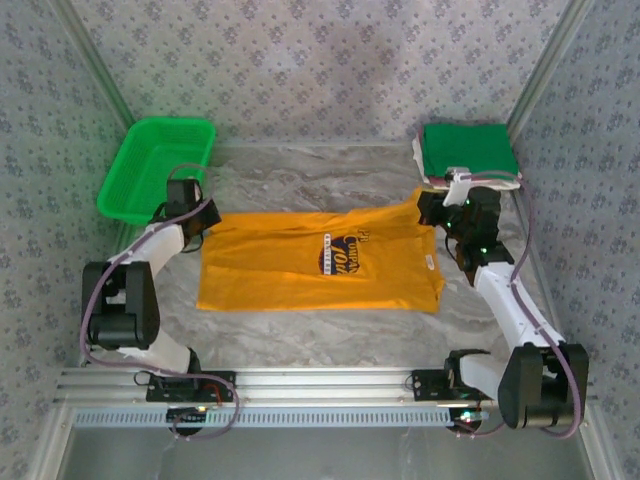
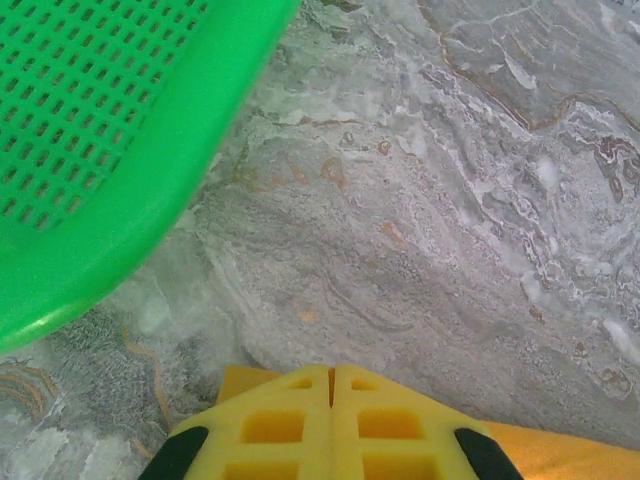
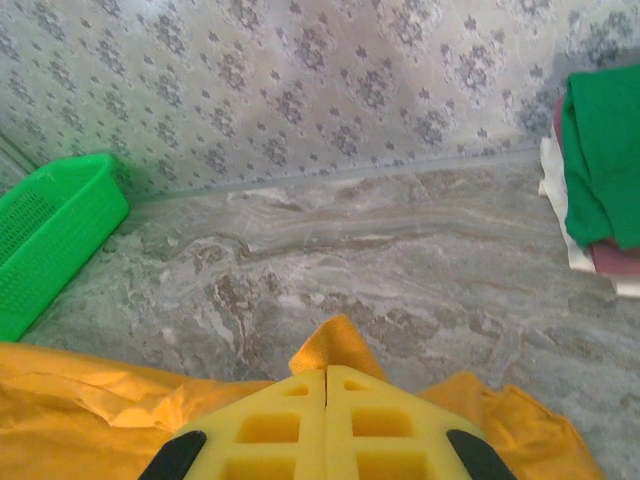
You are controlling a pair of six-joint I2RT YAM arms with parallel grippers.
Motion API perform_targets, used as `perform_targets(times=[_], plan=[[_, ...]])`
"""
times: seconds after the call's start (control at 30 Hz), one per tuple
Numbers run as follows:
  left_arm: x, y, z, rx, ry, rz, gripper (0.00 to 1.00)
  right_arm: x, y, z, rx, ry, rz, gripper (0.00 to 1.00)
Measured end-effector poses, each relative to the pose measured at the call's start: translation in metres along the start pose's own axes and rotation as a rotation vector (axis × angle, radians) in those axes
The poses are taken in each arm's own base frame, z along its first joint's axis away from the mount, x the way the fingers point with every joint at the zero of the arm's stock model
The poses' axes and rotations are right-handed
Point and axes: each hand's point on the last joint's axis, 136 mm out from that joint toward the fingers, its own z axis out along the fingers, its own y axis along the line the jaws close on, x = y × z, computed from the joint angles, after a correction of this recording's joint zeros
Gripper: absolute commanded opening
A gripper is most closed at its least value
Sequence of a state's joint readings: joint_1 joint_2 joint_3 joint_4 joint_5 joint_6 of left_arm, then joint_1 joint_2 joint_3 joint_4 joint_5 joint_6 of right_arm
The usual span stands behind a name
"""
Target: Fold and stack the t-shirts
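An orange-yellow t-shirt (image 1: pixel 320 262) with a dark blue-and-white chest print lies spread flat in the middle of the marble table. My left gripper (image 1: pixel 205 218) is at its far left corner, shut on the cloth; in the left wrist view the yellow fingertips (image 2: pixel 331 372) meet, with orange cloth (image 2: pixel 243 381) under them. My right gripper (image 1: pixel 432 208) pinches the far right corner; a peak of the shirt (image 3: pixel 336 346) pokes out past the shut tips (image 3: pixel 327 372). A folded green t-shirt (image 1: pixel 470 150) tops a stack at the back right, with maroon (image 3: pixel 612 258) and white (image 3: pixel 558 205) ones beneath.
A green plastic mesh basket (image 1: pixel 158 168) stands at the back left, close to my left gripper, its rim (image 2: pixel 150 190) near in the left wrist view. Patterned walls close in the back and both sides. An aluminium rail (image 1: pixel 320 382) runs along the near edge.
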State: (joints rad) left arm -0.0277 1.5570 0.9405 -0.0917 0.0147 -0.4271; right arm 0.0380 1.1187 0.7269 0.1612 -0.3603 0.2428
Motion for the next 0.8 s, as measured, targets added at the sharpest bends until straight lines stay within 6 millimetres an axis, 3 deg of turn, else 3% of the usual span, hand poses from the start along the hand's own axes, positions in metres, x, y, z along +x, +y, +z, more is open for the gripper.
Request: perform_targets(times=[0.17,0.3,0.5,0.6,0.7,0.8], plan=[[0.026,0.01,0.003,-0.024,0.072,-0.001,0.0,0.032,-0.01,-0.007,0.042,0.06,0.036,0.0],[0.051,0.018,0.002,-0.034,0.139,-0.002,0.3,0.052,-0.011,-0.018,0.054,0.093,0.085,0.27],[0.079,0.028,-0.016,-0.045,0.196,-0.015,0.3,0.075,0.001,-0.044,0.037,0.115,0.121,0.33],[0.079,0.028,-0.021,-0.043,0.196,-0.014,0.31,0.073,0.008,-0.054,0.023,0.089,0.111,0.32],[0.074,0.019,-0.022,-0.03,0.204,0.011,0.34,0.072,0.014,-0.05,0.015,0.098,0.096,0.32],[0.055,-0.015,-0.019,0.007,0.189,0.11,0.37,0.074,0.032,-0.027,0.01,0.209,0.039,0.35]])
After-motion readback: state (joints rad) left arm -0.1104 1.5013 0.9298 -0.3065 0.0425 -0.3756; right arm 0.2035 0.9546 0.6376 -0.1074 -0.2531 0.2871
